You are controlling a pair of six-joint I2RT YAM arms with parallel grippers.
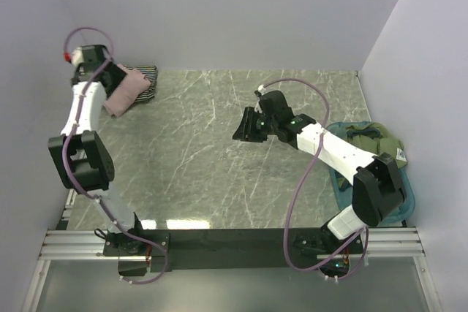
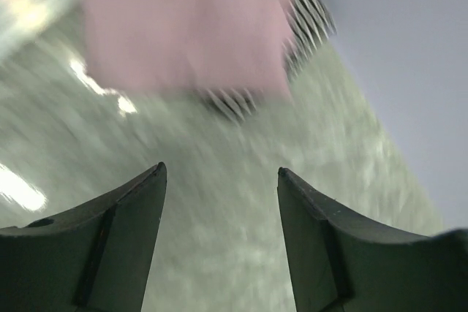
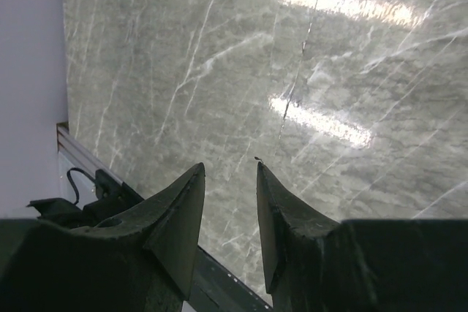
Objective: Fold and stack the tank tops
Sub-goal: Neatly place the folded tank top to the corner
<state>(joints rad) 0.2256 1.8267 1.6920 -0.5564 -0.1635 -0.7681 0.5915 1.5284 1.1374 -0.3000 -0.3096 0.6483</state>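
Left wrist: blurred, cropped tank tops

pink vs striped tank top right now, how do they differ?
The pink tank top is plain mauve, while the striped tank top has fine black-and-white stripes. The pink one lies on top, mostly in view. The striped one sits underneath, with only its edges showing. Shared: both are soft fabric, in one stack at the far left corner of the table.

Bright, even overhead light throws white glare patches on the glossy desk. The left wrist view is heavily blurred, smearing the pink tank top and striped tank top.
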